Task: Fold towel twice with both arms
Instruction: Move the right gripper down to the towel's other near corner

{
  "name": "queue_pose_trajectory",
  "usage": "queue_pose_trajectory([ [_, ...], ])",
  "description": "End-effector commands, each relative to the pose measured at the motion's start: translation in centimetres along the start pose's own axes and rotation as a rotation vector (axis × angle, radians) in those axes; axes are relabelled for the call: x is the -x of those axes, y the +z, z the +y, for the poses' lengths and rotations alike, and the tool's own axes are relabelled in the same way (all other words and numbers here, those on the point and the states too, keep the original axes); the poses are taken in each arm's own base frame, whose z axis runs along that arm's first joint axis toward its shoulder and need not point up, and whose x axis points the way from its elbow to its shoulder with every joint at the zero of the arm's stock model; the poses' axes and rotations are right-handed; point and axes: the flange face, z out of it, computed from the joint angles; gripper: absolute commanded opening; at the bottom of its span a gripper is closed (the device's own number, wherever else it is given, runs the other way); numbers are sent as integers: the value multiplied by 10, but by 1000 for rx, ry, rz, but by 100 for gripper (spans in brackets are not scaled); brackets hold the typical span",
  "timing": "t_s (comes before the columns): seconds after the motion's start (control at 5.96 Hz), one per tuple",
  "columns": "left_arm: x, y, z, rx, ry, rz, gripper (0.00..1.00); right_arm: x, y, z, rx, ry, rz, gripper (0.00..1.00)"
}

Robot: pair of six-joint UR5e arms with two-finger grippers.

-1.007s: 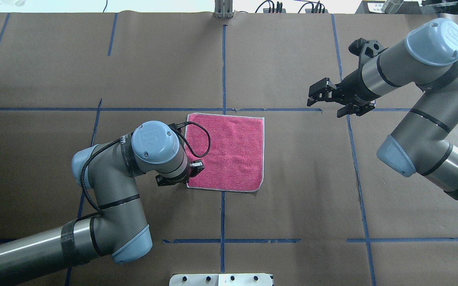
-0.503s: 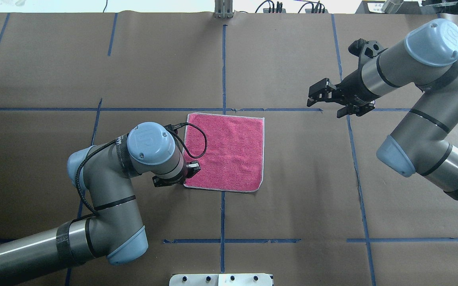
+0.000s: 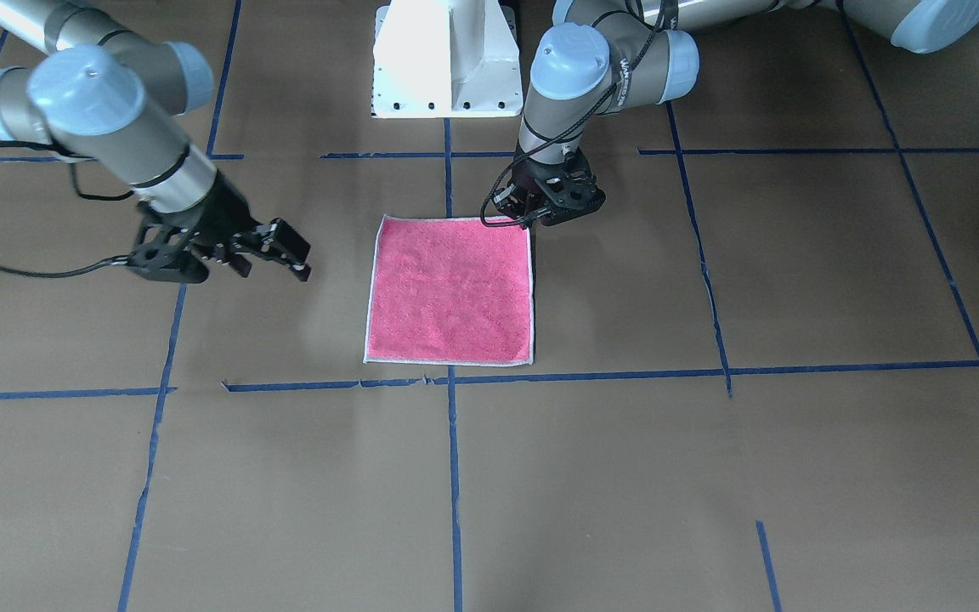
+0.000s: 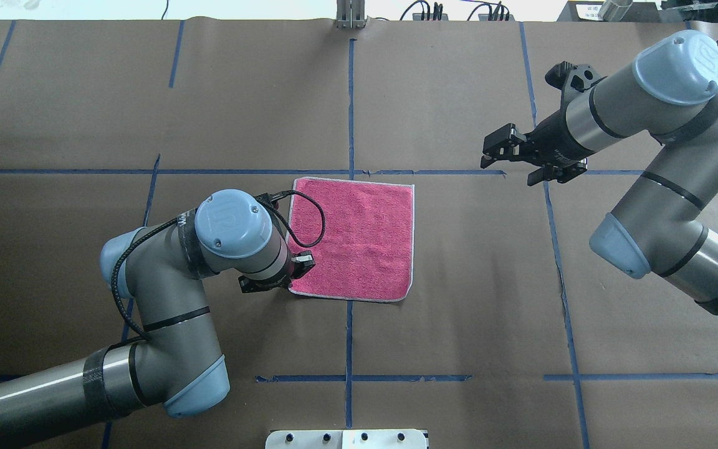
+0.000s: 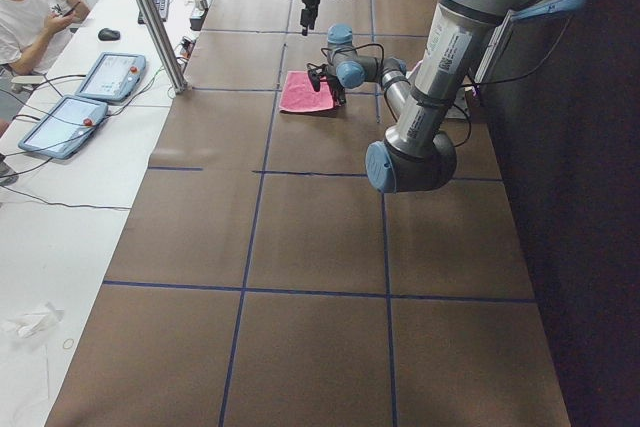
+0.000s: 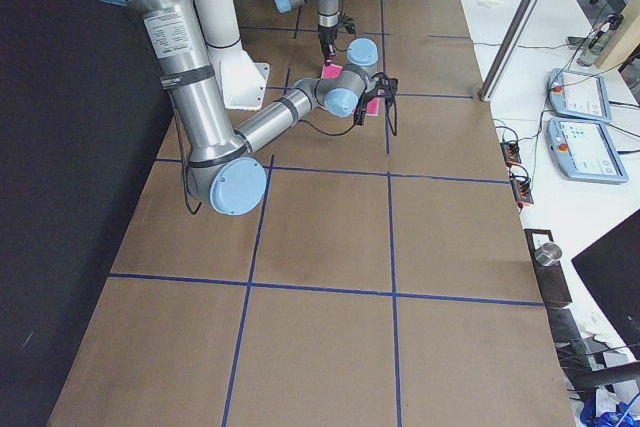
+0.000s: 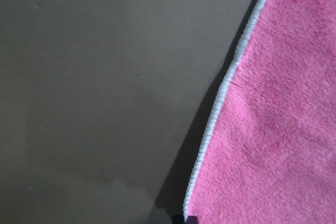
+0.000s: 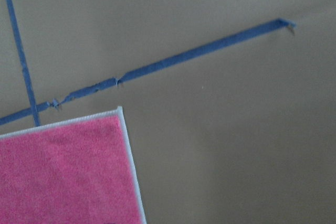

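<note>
The towel [image 4: 359,240] lies flat and unfolded, pink face up, near the table's middle; it also shows in the front view [image 3: 451,293]. My left gripper [image 4: 287,282] is down at the towel's near-left corner, touching it [image 3: 532,219]. It is shut. The left wrist view shows the towel [image 7: 283,129] and its whitish border [image 7: 220,93] very close. My right gripper [image 4: 512,161] is open and empty, held above the table to the right of the towel's far-right corner [image 8: 118,111].
Blue tape lines [image 4: 349,112] cross the brown paper table cover. The white base pedestal [image 3: 447,59] stands at the robot's side. Beyond the far edge are a metal post [image 5: 150,17], tablets [image 5: 110,77] and a seated person [image 5: 30,7].
My left arm has shifted a little to the left at the towel's near-left corner, and that corner edged left with it. The right arm has moved a little.
</note>
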Motion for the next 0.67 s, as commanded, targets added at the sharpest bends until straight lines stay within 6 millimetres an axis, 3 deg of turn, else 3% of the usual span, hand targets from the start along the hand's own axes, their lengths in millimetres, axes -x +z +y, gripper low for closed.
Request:
queue_pose_trajectory([
  [0.0,0,0,1,2,1,2,3,27,37,95,0,162,-10,100],
  [0.34,0,-1,0,1,2,4,3,56,79,167,-51,124,108,100],
  [0.5,0,-1,0,1,4,5,3,54,86,170,-58,121,121,99],
])
